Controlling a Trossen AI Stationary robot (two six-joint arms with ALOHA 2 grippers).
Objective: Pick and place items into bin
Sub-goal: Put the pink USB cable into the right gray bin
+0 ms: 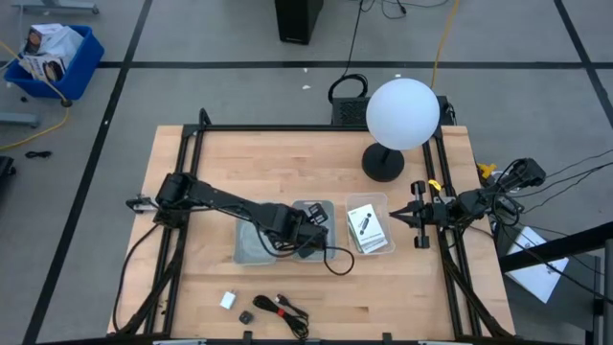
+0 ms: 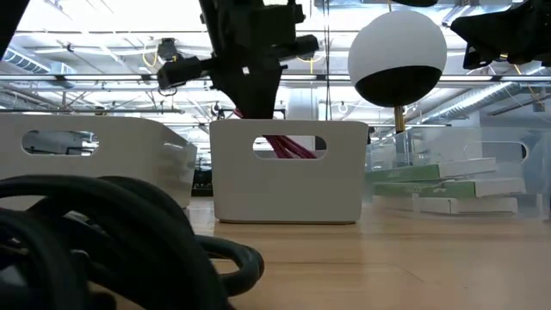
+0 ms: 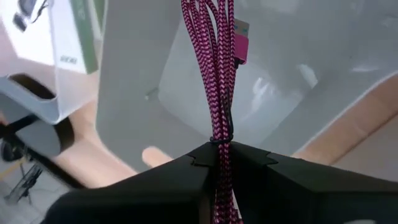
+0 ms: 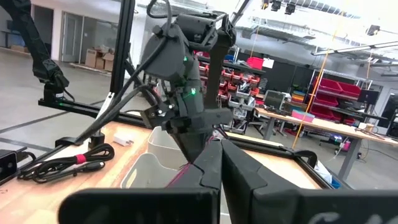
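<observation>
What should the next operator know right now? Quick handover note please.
Left end effector: shut on the pink braided cable, holding it over the grey bin.
Right end effector: shut, parked at the table's right edge.
Done: thin boxes lie in the clear bin.
Left: release the cable; then the white block, small black piece and black cable at the front edge.
</observation>
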